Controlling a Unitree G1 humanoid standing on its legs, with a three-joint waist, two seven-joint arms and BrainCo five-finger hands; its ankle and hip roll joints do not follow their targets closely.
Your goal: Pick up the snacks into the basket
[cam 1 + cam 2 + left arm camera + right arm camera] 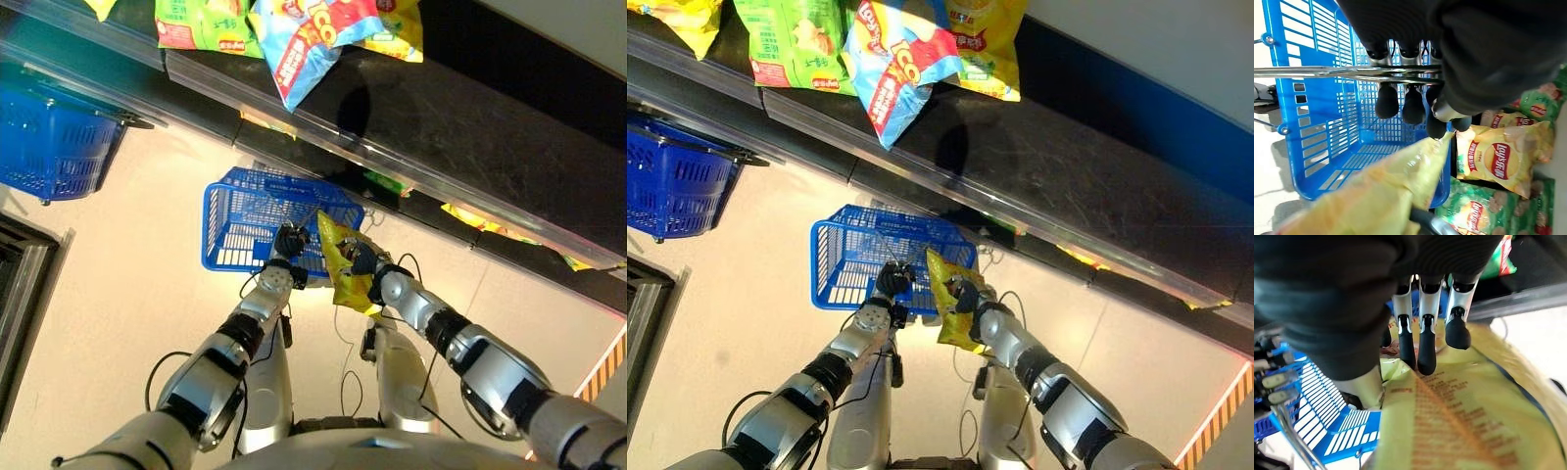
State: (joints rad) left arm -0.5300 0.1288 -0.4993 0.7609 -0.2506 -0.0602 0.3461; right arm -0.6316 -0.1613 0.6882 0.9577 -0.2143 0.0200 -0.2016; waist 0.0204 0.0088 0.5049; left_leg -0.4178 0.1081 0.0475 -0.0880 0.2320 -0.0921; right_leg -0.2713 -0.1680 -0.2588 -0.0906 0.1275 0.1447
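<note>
The fingers [1422, 345] of the right hand [361, 258] are curled onto the face of a yellow crinkled foil snack bag [345, 266], with the thumb on the opposite side; the bag is pinched and carried clear of the floor. The fingers [1400, 100] of the left hand [290, 241] are hooked round the thin metal wire handle [1327, 72] of a blue plastic lattice basket [230, 220], so the basket hangs from that hand.

Position of the task item: the yellow bag hangs upright just beside the basket's near right corner, its lower end outside the rim in the eye views. It is not yet inside the basket, which appears to hold nothing.

Step in hand, as judged: transfer of the held bag to the basket. The next move calls for bringing the right hand over the open top of the basket, clearing the rim and the wire handle, then releasing the bag. The left hand should keep the basket level.

Surroundings: more snack bags [1498, 156] lie on a lower shelf past the basket; further bags [304, 39] sit on the dark upper shelf [470, 127]. A second blue basket [49, 147] stands well apart to the left.
</note>
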